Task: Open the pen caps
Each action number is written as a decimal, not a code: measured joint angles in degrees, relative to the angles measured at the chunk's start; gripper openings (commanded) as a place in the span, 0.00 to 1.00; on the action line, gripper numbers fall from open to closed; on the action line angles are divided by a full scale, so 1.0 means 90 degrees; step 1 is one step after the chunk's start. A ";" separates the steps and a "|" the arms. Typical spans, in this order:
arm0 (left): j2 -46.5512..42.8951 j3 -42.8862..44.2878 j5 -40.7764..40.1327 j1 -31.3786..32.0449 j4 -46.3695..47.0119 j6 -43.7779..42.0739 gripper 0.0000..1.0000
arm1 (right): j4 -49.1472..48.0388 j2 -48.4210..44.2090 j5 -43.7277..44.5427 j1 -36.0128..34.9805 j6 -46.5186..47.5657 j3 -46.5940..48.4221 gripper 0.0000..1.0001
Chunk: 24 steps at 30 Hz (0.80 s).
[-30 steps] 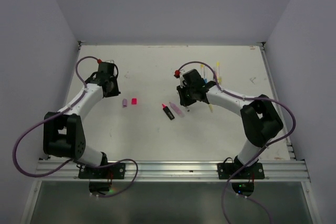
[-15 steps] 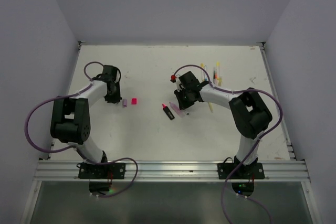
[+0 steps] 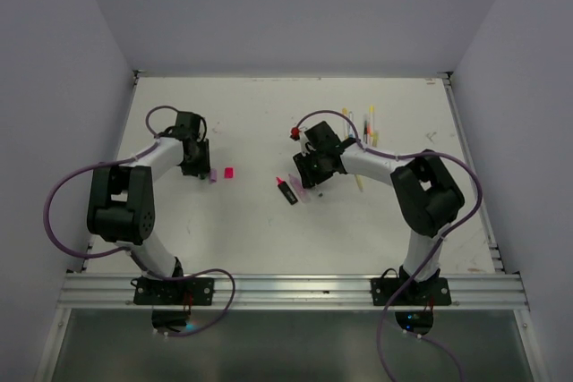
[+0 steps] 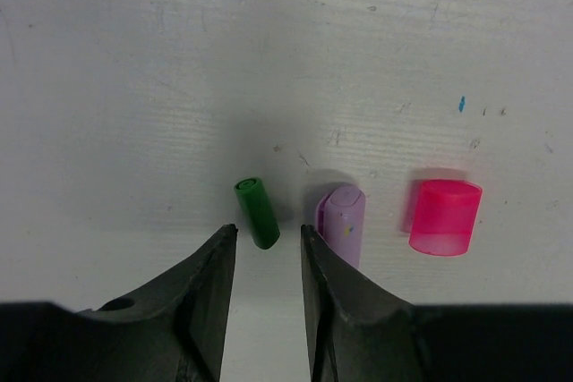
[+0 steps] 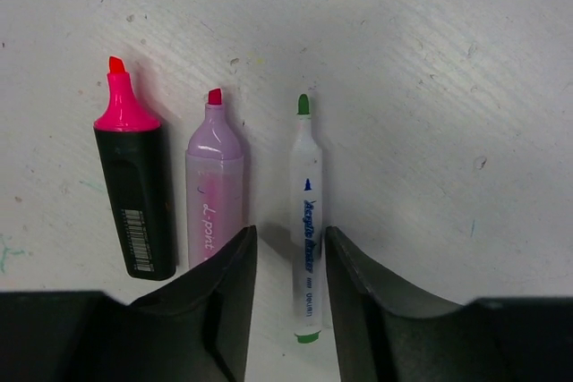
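Observation:
In the left wrist view three pen caps lie on the white table: a green cap (image 4: 257, 212), a lilac cap (image 4: 341, 225) and a pink cap (image 4: 444, 217). My left gripper (image 4: 267, 237) is open and low, and the green cap lies just beyond its fingertips, untouched. In the right wrist view three uncapped pens lie side by side: a black-and-pink highlighter (image 5: 134, 194), a lilac highlighter (image 5: 215, 187) and a white green-tipped marker (image 5: 306, 212). My right gripper (image 5: 288, 241) is open, and the marker's rear half lies between its jaws with gaps on both sides.
In the top view my left gripper (image 3: 204, 170) is beside the lilac cap (image 3: 229, 173), and my right gripper (image 3: 307, 182) is by the black highlighter (image 3: 287, 191). Several thin pens (image 3: 369, 124) lie behind the right arm, one yellow pen (image 3: 359, 179) beside it.
Both arms have come down to the table over the last second. The left gripper has shifted slightly right toward the caps. The right gripper now sits low over the pens.

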<state>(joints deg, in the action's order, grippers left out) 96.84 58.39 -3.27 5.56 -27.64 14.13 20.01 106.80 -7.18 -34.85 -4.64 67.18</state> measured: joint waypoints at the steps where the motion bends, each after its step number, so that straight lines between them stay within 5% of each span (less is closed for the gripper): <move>1: -0.0007 -0.0007 0.0000 0.0000 0.0002 0.0002 0.39 | 0.0017 -0.0019 0.0010 0.0000 -0.0017 0.0000 0.46; 10: -0.0954 -0.0153 -0.0131 0.0000 -0.0032 0.0141 0.57 | 0.0182 -0.1008 0.0612 0.0097 -0.0367 0.0000 0.72; 19: -0.3381 -0.0692 -0.0393 0.0000 0.0330 0.0452 1.00 | 0.0352 -0.1518 0.1545 0.1333 -0.1064 -0.0117 0.72; 24: -0.4636 -0.1256 -0.0398 -0.0005 0.0585 0.0481 1.00 | 0.0561 -0.1314 0.1693 0.1887 -0.1285 -0.0306 0.68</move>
<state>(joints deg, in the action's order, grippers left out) 55.11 47.09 -6.85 5.52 -22.37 18.46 25.06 94.98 8.05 -17.87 -16.21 64.42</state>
